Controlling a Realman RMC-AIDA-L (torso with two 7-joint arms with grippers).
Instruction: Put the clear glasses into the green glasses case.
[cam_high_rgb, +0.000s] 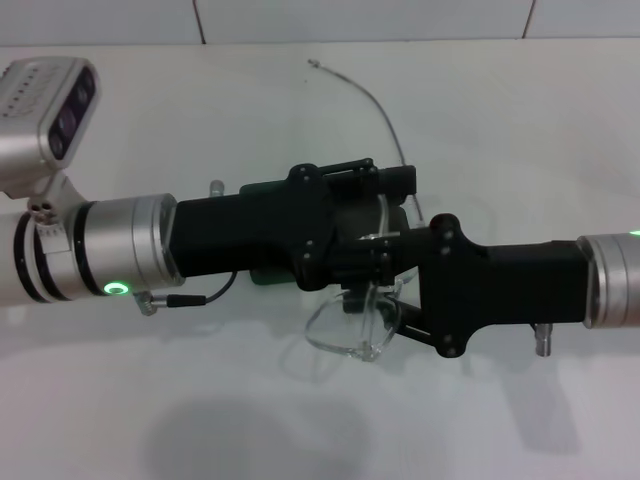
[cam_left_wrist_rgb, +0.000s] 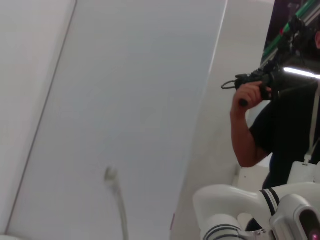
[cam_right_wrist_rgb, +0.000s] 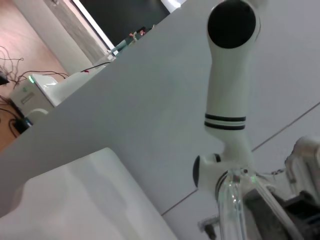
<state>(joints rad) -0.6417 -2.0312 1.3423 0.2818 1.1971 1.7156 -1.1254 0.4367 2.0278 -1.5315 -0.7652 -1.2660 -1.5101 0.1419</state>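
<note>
1. Glasses hang at the middle of the table, just under where my 2 arms meet; 1 clear lens and part of the frame show below my right gripper, and a clear arm reaches up toward it.
2. Case lies under my left gripper, mostly hidden; only dark green slivers show at its edges, well below the glasses.
3. My right pincer seems to be closed on the glasses near the hinge, judging by how they hang from it. My left pincer is open.
4. Handling, as I judge it: light, thin, stiff plastic, slick and easily scratched or snapped at the arms. I would hold by the frame or bridge, not the lens face, with gentle pressure.
5. No brand, label or writing can be read anywhere.
6. The thin grey strip beyond the case is an arm of the glasses.
</note>
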